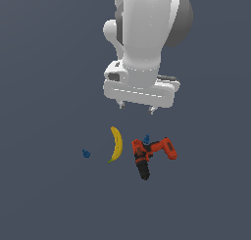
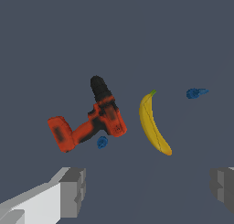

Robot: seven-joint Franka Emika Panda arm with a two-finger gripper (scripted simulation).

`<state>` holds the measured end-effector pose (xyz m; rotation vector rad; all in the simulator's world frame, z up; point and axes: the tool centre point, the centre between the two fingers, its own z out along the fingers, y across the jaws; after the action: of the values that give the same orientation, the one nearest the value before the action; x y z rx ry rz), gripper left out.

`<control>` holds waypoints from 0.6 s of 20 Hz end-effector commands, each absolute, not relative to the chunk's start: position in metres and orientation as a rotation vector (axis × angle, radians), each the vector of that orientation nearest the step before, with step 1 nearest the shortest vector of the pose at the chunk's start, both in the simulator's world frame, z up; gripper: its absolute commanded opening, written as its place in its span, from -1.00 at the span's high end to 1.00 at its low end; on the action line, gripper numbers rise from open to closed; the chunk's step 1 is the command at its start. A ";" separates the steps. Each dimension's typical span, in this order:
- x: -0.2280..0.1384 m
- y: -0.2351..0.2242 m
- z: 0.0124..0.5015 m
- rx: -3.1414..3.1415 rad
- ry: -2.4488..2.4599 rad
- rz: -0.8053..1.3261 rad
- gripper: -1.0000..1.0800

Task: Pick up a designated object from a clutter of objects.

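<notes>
Two near-identical tiny blue pieces lie on the grey floor. One point(image 1: 86, 154) lies alone at the exterior view's left of the yellow banana point(image 1: 116, 144); in the wrist view this piece point(image 2: 196, 93) shows a short pointed stem. The other point(image 1: 146, 138) touches the red-and-black power drill point(image 1: 149, 155), and it also shows in the wrist view point(image 2: 102, 142). I cannot tell which is the designated object. My gripper point(image 1: 137, 108) hangs well above the clutter, open and empty. In the wrist view the gripper point(image 2: 148, 191) has its fingers point(image 2: 73, 191) wide apart, with the banana point(image 2: 154, 125) and drill point(image 2: 91, 122) beyond.
Plain dark grey floor point(image 1: 44, 200) surrounds the small cluster on all sides. The arm's white body point(image 1: 142, 33) fills the upper middle of the exterior view.
</notes>
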<state>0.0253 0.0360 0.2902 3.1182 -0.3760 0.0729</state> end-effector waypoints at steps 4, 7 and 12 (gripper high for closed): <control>0.027 0.046 0.266 3.092 -0.573 0.064 -0.92; 0.027 0.051 0.253 3.073 -0.678 0.059 -0.92; 0.027 0.059 0.232 3.032 -0.852 0.050 -0.92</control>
<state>0.0269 0.0566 0.2381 3.0456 -0.7981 0.0524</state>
